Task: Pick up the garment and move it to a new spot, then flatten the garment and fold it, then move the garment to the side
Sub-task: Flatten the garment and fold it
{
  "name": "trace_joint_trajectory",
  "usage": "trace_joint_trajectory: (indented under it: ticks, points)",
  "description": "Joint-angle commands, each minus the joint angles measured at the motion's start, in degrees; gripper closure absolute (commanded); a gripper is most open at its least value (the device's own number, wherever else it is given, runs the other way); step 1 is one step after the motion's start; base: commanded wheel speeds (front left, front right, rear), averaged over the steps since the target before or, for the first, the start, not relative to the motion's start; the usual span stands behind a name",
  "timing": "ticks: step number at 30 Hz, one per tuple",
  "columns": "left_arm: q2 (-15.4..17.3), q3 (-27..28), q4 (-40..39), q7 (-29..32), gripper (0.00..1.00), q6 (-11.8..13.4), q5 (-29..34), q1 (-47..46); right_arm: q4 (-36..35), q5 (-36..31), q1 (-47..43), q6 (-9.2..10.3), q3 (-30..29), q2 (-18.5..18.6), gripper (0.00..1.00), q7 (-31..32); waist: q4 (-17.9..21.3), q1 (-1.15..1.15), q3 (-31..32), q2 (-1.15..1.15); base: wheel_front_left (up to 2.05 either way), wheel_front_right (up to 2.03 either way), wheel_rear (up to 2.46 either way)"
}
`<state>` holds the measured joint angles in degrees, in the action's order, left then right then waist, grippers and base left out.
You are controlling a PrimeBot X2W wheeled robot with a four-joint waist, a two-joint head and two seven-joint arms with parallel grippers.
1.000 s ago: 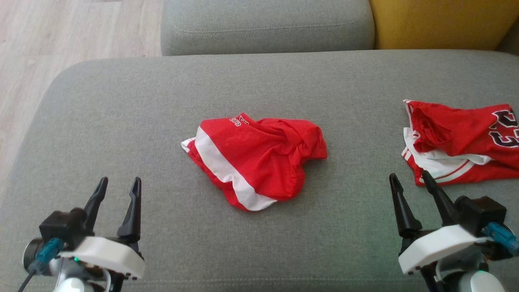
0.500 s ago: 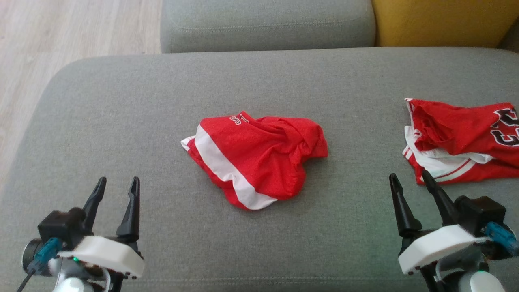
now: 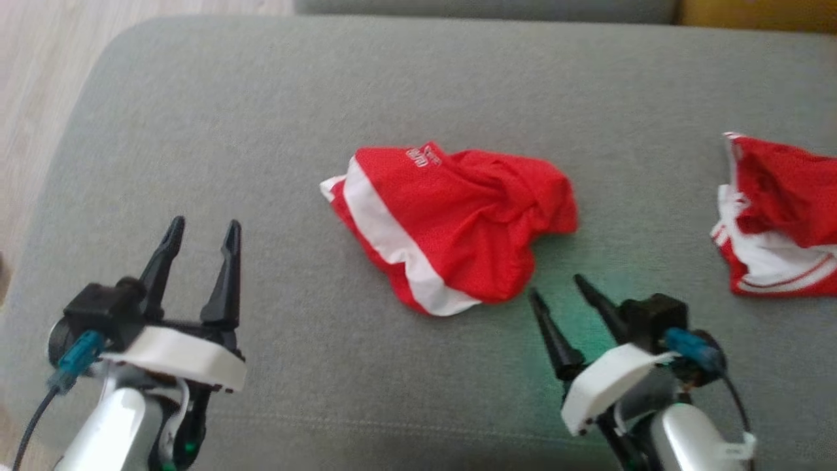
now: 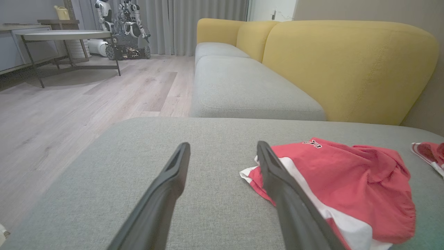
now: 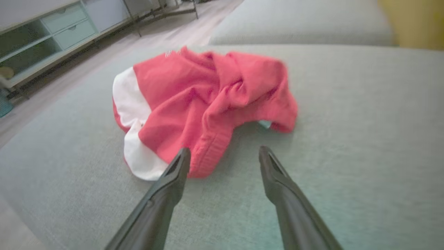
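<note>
The garment (image 3: 458,219) is a crumpled red pair of shorts with a white stripe, lying in a heap on the grey sofa seat (image 3: 261,118). It also appears as the garment (image 4: 347,187) at the right of the left wrist view and the garment (image 5: 204,100) straight ahead in the right wrist view. My right gripper (image 3: 556,288) is open, its tips just short of the heap's near right edge, nothing between the fingers. My left gripper (image 3: 203,226) is open too, well to the left of the garment, over bare cushion.
A second red and white garment (image 3: 778,216) lies at the seat's right edge. Wooden floor (image 3: 33,65) lies beyond the seat's left edge. Another grey seat (image 4: 242,86) and yellow backrests (image 4: 347,66) stand behind. A round table (image 4: 66,34) stands far off.
The head camera has tilted down and shifted. My right gripper has moved in leftward, from beside the second garment to the near right edge of the red shorts. The left gripper has barely moved.
</note>
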<state>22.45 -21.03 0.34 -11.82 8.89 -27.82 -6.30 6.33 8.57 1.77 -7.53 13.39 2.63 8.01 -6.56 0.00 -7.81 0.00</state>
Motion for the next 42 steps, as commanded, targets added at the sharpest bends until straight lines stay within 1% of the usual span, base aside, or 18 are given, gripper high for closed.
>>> trace_joint_trajectory:
  ticks: [1, 7, 12, 13, 14, 15, 18, 23, 24, 25, 31, 34, 35, 38, 42]
  points:
    - [0.72, 2.24, -0.85, -0.85, 0.0, -0.67, 0.24, -3.56, 0.6, 0.81, 3.18, 0.04, 2.39, 0.25, 0.0, -1.02, -2.67, 0.0, -2.7, 0.0, 0.0, 0.0, 0.0]
    - [-0.91, 1.83, 1.76, -2.11, 0.0, -2.16, 0.43, -6.61, 11.58, 3.29, 8.69, 0.04, 5.11, 0.25, 0.0, -4.03, -5.12, 0.0, -5.34, 0.0, 0.0, 0.0, 0.0]
    - [-1.7, 2.03, 3.43, -2.67, 0.0, -2.71, 0.77, -7.63, 16.54, 5.91, 12.06, 0.04, 7.12, 0.25, 0.0, -6.32, -5.25, 0.0, -5.93, 0.0, 0.0, 0.0, 0.0]
    - [-1.85, 2.07, 3.63, -2.74, 0.0, -2.76, 0.85, -7.7, 16.86, 6.12, 12.34, 0.04, 7.35, 0.25, 0.54, -6.69, -5.16, 0.0, -5.89, 0.0, 0.0, 0.0, 0.0]
    - [-1.97, 2.12, 3.75, -2.8, 0.0, -2.79, 0.94, -7.73, 16.83, 6.29, 12.46, 0.04, 7.54, 0.25, 0.87, -7.15, -5.02, 0.0, -5.82, 0.0, 0.0, 0.0, 0.0]
    - [-2.07, 2.19, 3.82, -2.85, 0.0, -2.81, 1.02, -7.73, 16.66, 6.41, 12.36, 0.04, 7.68, 0.25, 1.0, -7.25, -4.81, 0.0, -5.74, 0.0, 0.0, 0.0, 0.0]
    - [-2.19, 2.52, 3.88, -2.97, 0.0, -2.91, 1.21, -7.52, 14.22, 5.7, 11.3, 0.04, 7.25, 0.25, 1.0, -7.25, -3.79, 0.0, -5.36, 0.0, 0.0, 0.0, 0.0]
    - [-2.14, 3.16, 3.6, -3.07, 0.0, -2.89, 1.4, -6.75, 6.21, 4.35, 7.52, 0.04, 5.01, 0.25, 1.0, -4.43, -1.35, 0.0, -4.72, 0.0, 0.0, 0.0, 0.0]
    - [-2.14, 3.16, 3.6, -3.07, 0.0, -2.89, 1.4, -6.75, 6.21, 4.35, 7.52, 0.04, 5.01, 0.25, 1.0, -4.43, -1.35, 0.0, -4.72, 0.0, 0.0, 0.0, 0.0]
    - [-2.13, 3.24, 3.56, -3.08, 0.0, -2.88, 1.47, -6.63, 4.32, 4.12, 6.65, 0.04, 4.31, 0.25, 1.0, -3.67, -0.9, 0.0, -4.6, 0.0, 0.0, 0.0, 0.0]
    - [-2.15, 3.9, 3.28, -3.13, 0.0, -2.75, 1.58, -6.29, -6.58, 2.32, 1.29, 0.04, -1.13, 0.25, 1.0, 1.92, 1.36, 0.0, -4.52, 0.0, 0.0, 0.0, 0.0]
    - [-2.27, 4.02, 3.01, -3.14, 0.0, -2.63, 1.73, -6.3, -10.91, 0.96, -0.47, 0.04, -4.58, 0.25, 1.0, 4.52, 1.96, 0.0, -4.76, 0.0, 0.0, 0.0, 0.0]
    - [-2.39, 3.97, 2.82, -3.14, 0.0, -2.56, 1.84, -6.36, -12.9, 0.17, -0.93, 0.04, -6.69, 0.26, 1.0, 5.99, 2.12, 0.0, -4.95, 0.0, 0.0, 0.0, 0.0]
    - [-2.56, 3.91, 2.83, -3.15, 0.0, -2.68, 1.87, -6.71, -13.91, -0.34, 0.06, 0.04, -8.59, 0.54, 1.0, 7.55, 2.06, 0.0, -5.43, 0.0, 0.0, 0.0, 0.0]
    - [-2.95, 3.7, 2.97, -3.16, 0.0, -3.05, 1.88, -7.54, -10.67, 0.76, 4.22, 0.04, -8.38, 1.6, 1.0, 9.02, 1.37, 0.0, -6.74, 0.0, 0.0, 0.0, 0.0]
